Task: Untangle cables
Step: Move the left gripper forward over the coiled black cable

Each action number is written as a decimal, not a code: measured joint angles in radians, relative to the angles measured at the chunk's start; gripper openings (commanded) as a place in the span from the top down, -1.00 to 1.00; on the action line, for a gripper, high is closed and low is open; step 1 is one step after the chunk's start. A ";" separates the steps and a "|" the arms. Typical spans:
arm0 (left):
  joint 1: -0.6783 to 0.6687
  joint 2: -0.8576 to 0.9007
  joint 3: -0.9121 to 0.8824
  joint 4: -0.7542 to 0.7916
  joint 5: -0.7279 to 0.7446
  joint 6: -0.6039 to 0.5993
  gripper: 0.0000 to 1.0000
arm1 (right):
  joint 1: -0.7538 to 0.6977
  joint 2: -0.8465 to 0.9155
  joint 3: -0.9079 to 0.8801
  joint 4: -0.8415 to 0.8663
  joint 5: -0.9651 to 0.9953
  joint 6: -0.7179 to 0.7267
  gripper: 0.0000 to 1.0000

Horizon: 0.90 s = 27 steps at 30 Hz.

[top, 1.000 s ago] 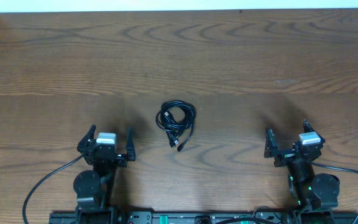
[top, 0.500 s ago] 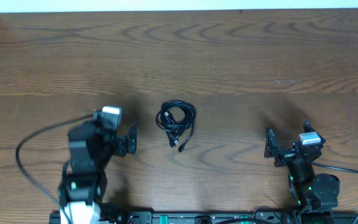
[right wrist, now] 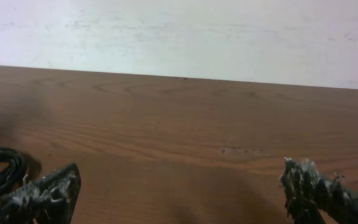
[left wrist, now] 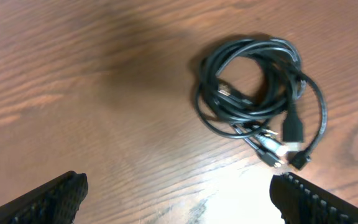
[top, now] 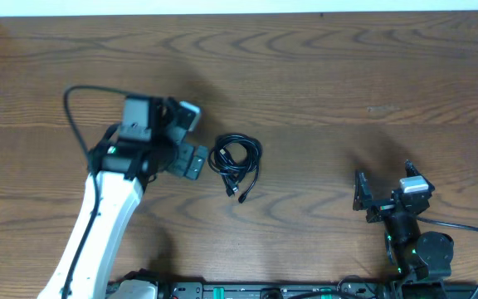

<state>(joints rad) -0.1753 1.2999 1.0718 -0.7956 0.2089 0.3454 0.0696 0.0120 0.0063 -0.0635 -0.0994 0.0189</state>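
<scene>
Lying coiled mid-overhead on the table [top: 322,75], the cables [top: 236,164] sit just right of the left gripper [top: 191,139], jaws apart. The right gripper [top: 382,189] is well apart from them, jaws spread too. Left wrist: cables ahead, untouched, fingers [left wrist: 48,199] wide. Right wrist: cables at the left edge.

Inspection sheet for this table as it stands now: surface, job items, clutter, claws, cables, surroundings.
Surface: bare wooden table, with a faint scuff right of centre.
Job's things: cable bundle, black cords coiled together mid-table, plug ends sticking out.
Clutter: nothing seen.
Claws: left claw open beside the bundle, not touching it; right claw open, far from it.
Cables: thick arm leads trail from both arms, apart from the bundle.
Surroundings: white wall behind the table.
</scene>
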 measured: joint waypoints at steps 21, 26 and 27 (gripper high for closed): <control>-0.174 0.231 0.107 -0.030 -0.163 -0.085 -0.96 | 0.000 0.000 0.000 0.000 0.000 0.000 -0.99; -0.174 0.231 0.107 0.039 -0.137 -0.116 -0.96 | 0.000 0.000 0.000 0.000 0.000 0.000 -0.99; -0.174 0.231 0.107 0.051 -0.130 -0.131 -0.96 | 0.000 0.000 0.000 0.000 0.000 0.000 -0.99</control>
<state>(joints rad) -0.3489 1.5307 1.1790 -0.7444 0.0792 0.2142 0.0696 0.0120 0.0063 -0.0639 -0.0998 0.0189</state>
